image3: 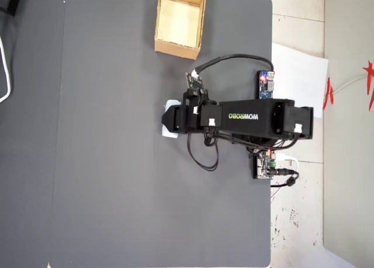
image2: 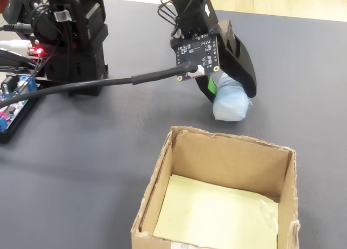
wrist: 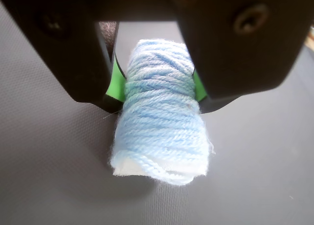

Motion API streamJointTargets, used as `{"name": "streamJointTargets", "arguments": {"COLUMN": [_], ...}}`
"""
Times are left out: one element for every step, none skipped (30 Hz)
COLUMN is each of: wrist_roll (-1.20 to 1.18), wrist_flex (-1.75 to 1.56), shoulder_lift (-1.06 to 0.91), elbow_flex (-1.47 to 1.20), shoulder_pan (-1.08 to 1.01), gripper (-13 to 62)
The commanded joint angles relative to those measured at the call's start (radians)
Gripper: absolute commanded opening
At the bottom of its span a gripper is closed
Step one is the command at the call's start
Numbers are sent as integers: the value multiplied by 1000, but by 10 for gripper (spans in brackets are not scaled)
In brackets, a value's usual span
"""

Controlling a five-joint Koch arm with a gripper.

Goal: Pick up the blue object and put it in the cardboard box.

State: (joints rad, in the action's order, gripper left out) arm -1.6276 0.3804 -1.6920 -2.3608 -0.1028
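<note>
The blue object (wrist: 162, 122) is a pale blue yarn roll lying on the dark grey mat, also seen in the fixed view (image2: 230, 105) and partly under the arm from overhead (image3: 168, 132). My gripper (wrist: 159, 95) is down over it, its green pads (wrist: 116, 83) pressing both sides and pinching the yarn in. The fixed view shows the gripper (image2: 227, 94) straddling the roll's far end. The cardboard box (image2: 227, 138) stands open nearer that camera, with a pale yellow inside; overhead the box (image3: 175, 48) lies at the mat's top edge, apart from the gripper (image3: 172, 119).
My own black arm base (image2: 76, 37) and circuit boards (image2: 13, 97) stand at the left of the fixed view, and a thick black cable (image2: 108, 82) runs across to my wrist. A white paper sheet (image3: 301, 66) lies off the mat's right edge.
</note>
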Motion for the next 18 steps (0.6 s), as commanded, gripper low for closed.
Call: {"name": "streamJointTargets", "arguments": {"wrist_roll": [-48, -48, -48, -48, -46, -46, -46, -46, -46, -46, -44, -44, -44, -43, -40, -37, -29, -25], "wrist_flex": [-72, -86, -100, -110, -121, -137, -155, -170, -183, -201, -221, -235, -247, -262, -272, -276, -282, -293], "shoulder_lift": [-71, -95, -124, -152, -183, -213, -245, -278, -310, -345, -380, -414, -449, -485, -522, -555, -588, -626], "elbow_flex": [11, -2, -15, -29, -43, -60, -80, -101, -123, -144, -167, -192, -216, -242, -270, -293, -318, -342], "shoulder_pan": [-2, -2, -2, -2, -2, -2, -2, -2, -2, -2, -3, -8, -11, -15, -17, -18, -18, -23], "gripper": [147, 147, 146, 147, 147, 147, 147, 147, 147, 147, 147, 147, 147, 147, 147, 147, 147, 147]}}
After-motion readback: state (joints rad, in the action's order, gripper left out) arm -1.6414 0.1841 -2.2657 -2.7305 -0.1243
